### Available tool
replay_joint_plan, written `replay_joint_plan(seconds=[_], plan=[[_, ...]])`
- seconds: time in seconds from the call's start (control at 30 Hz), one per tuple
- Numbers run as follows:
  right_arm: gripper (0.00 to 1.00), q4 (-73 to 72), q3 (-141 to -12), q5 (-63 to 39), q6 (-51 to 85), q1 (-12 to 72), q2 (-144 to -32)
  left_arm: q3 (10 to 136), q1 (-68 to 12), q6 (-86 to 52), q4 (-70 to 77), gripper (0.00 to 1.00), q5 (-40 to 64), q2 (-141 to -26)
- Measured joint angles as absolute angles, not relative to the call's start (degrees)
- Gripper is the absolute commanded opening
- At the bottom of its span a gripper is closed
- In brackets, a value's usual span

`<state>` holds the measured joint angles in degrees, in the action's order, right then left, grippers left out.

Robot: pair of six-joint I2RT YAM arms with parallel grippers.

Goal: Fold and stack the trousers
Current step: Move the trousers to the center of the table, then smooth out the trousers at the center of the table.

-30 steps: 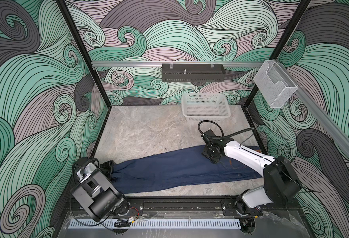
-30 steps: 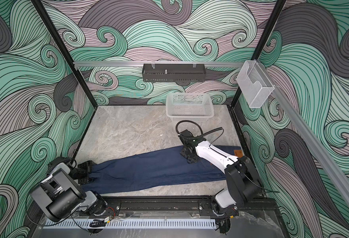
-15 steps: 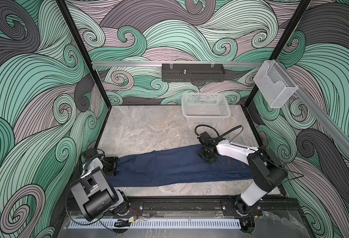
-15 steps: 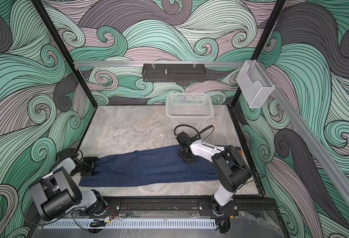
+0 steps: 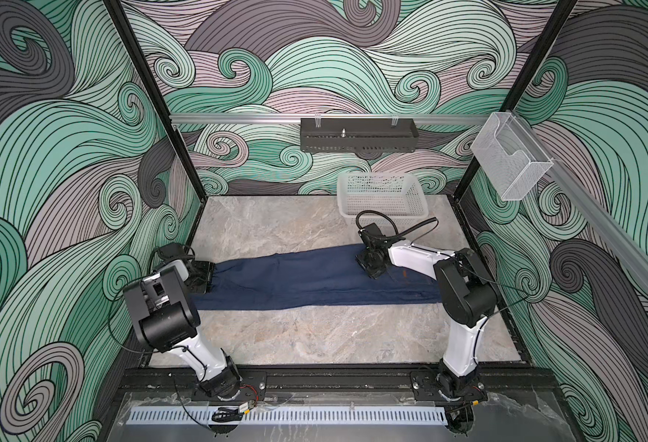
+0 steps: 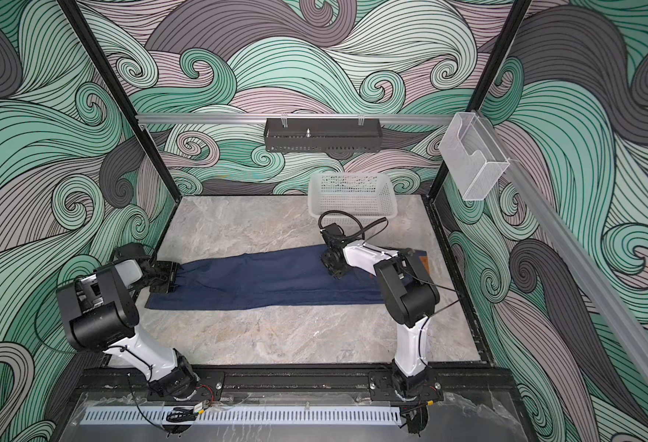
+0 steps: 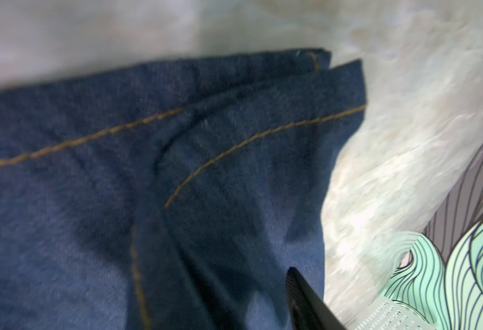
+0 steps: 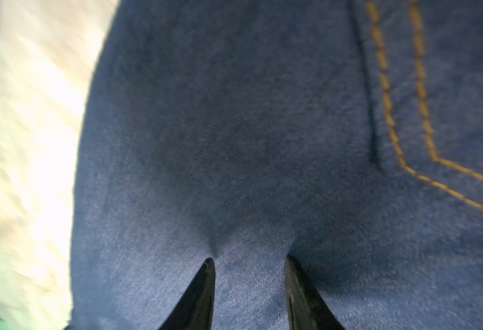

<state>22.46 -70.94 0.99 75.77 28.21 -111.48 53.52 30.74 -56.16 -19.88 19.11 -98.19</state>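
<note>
Looking down on the marble table (image 5: 276, 344), I see the trousers (image 5: 315, 281) stretched flat across it, legs doubled, hems toward my left arm and waistband toward the right. My left gripper (image 5: 204, 273) sits at the hem end; only one finger (image 7: 306, 303) shows on its wrist view, so I cannot tell how its jaws stand. My right gripper (image 8: 249, 263) presses into the seat area, a ridge of denim between its fingers, jaws partly apart. A white basket (image 5: 382, 193) stands behind.

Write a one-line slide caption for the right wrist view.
Right hand pressed onto the dark denim trousers, a small ridge of cloth between its fingers, tan pocket stitching beside.
</note>
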Motion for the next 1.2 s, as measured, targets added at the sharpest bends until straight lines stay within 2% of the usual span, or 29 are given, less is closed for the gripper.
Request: replay_joint_plan(seconds=[0.13,0.3,0.4,0.5,0.63,0.77,0.8,0.83,0.93,1.0,1.07,1.2], plan=[[0.43,21.78,-76.16,0.64,77.03,26.92,-115.28,59.68,28.77,-56.71,-20.36,0.52,18.02,-102.83],[0.56,23.64,-78.02,1.10,75.31,26.79,-115.61,65.28,27.11,-55.09,-25.23,0.58,16.29,-103.15],[0.61,26.41,-78.02,2.22,72.12,26.98,-113.62,67.79,26.83,-52.62,-28.69,0.58,15.29,-100.25],[0.61,28.53,-77.32,3.38,68.58,27.09,-108.49,69.93,26.81,-49.60,-32.36,0.49,14.37,-95.94],[0.59,29.52,-73.49,4.99,63.40,26.76,-97.25,73.32,26.87,-45.52,-36.25,0.30,14.15,-93.30],[0.56,30.30,-68.07,5.17,59.40,24.01,-87.83,74.63,26.89,-42.85,-39.55,0.19,14.41,-94.21],[0.56,30.48,-66.72,4.97,58.63,22.94,-86.35,74.61,26.92,-42.35,-40.32,0.20,14.44,-94.54],[0.56,30.92,-65.10,4.49,57.63,21.23,-84.73,74.61,26.92,-41.98,-41.01,0.25,14.50,-94.89],[0.57,32.03,-61.25,3.14,55.20,16.60,-82.21,74.54,27.22,-41.08,-43.07,0.50,14.59,-95.18],[0.58,32.77,-59.18,1.91,53.76,13.74,-81.65,74.54,27.59,-40.82,-44.10,0.61,14.55,-95.15],[0.59,33.47,-57.23,0.58,52.36,11.27,-81.60,74.52,28.32,-40.47,-45.41,0.68,14.50,-95.15],[0.59,34.48,-54.72,-1.37,50.19,8.29,-81.67,74.54,30.55,-40.18,-48.80,0.72,13.21,-95.15]])
